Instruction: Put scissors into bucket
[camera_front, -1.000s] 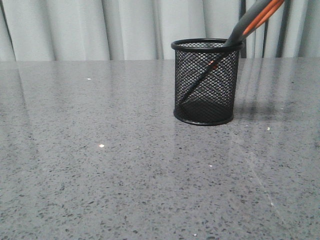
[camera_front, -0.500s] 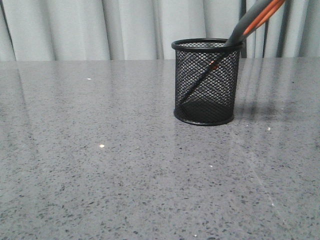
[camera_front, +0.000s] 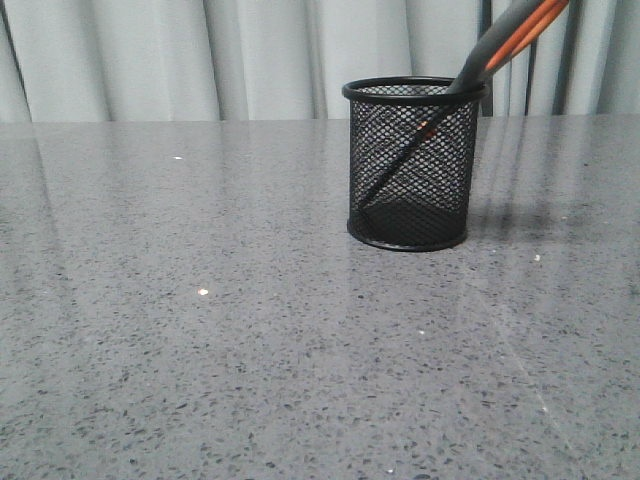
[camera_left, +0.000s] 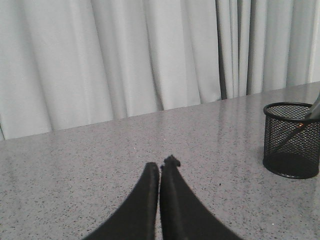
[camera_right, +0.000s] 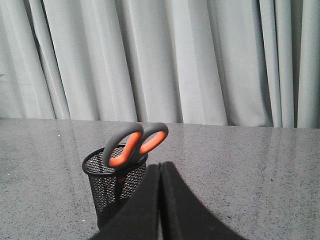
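The black mesh bucket (camera_front: 410, 165) stands upright on the grey table, right of centre in the front view. The scissors (camera_front: 505, 40) rest inside it, blades down, with the grey and orange handles leaning out over the right rim. The right wrist view shows the same bucket (camera_right: 112, 187) with the scissors' handle loops (camera_right: 135, 142) sticking up above its rim. My right gripper (camera_right: 160, 165) is shut and empty, raised well above the table, back from the bucket. My left gripper (camera_left: 160, 165) is shut and empty over bare table, far from the bucket (camera_left: 291, 140).
The grey speckled table (camera_front: 200, 330) stretches wide around the bucket. Pale curtains (camera_front: 200, 60) hang behind the table's far edge. Neither arm appears in the front view.
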